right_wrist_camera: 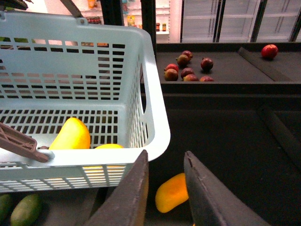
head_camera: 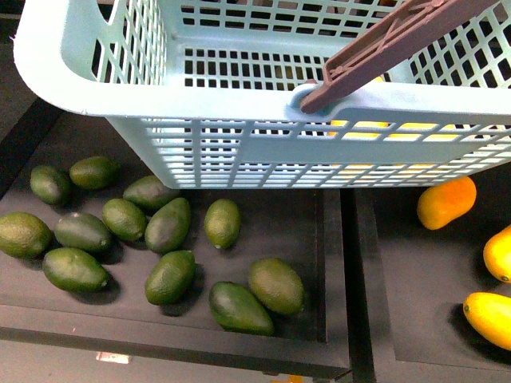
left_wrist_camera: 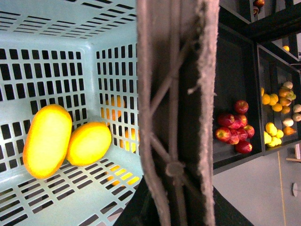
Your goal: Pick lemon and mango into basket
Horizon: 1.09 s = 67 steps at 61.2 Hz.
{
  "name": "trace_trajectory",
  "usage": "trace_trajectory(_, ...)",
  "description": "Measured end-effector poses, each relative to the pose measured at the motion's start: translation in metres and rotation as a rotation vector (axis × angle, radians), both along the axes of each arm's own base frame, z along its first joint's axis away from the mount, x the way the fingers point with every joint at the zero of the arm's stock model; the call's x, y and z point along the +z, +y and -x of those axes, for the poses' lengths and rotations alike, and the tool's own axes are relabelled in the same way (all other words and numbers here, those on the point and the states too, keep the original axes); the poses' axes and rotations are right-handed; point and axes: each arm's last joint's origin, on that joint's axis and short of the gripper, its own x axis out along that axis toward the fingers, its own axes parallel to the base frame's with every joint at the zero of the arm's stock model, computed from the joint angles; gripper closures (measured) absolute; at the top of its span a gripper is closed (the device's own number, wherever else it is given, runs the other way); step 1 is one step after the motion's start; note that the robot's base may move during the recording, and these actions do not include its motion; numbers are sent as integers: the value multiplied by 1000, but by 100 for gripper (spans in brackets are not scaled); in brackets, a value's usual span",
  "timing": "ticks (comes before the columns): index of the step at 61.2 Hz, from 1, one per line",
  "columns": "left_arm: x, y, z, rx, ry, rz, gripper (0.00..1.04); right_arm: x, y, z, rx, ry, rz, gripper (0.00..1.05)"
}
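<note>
Teal basket hangs above dark produce trays.

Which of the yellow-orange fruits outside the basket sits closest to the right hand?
The orange one lying just past the basket's corner, seen between the right hand's open fingers. The other two lie farther right in that tray.

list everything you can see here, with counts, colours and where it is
basket: one, light teal, raised over the trays
handle: one, brown, across the basket
mango: one, orange-yellow, on basket floor
lemon: one, yellow, touching the mango
green fruits: twelve, dark green, left tray
loose yellow-orange fruits: three, right tray
red apples: a cluster, dark shelf bin
right gripper: fingers dark, open, above an orange fruit
left gripper: fingers dark, at the basket handle
</note>
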Motion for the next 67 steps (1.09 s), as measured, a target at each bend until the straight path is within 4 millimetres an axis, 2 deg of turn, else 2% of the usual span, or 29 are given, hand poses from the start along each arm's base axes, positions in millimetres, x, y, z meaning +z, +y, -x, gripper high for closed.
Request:
trace_trajectory(18, 0, 0, 0, 1, 0, 0, 99, 0, 0, 0, 0, 0, 0, 29)
trace_trajectory(22, 0, 0, 0, 1, 0, 0, 99, 0, 0, 0, -2, 0, 0, 12)
trace_trajectory(24, 0, -1, 0, 1, 0, -1, 99, 0, 0, 0, -2, 1, -1, 7)
trace_trajectory(39, 0, -6, 5, -27, 16, 16, 99, 0, 0, 0, -2, 1, 0, 9)
trace_trajectory(67, 0, 1, -1, 2, 1, 1, 99, 0, 0, 0, -1, 0, 1, 9)
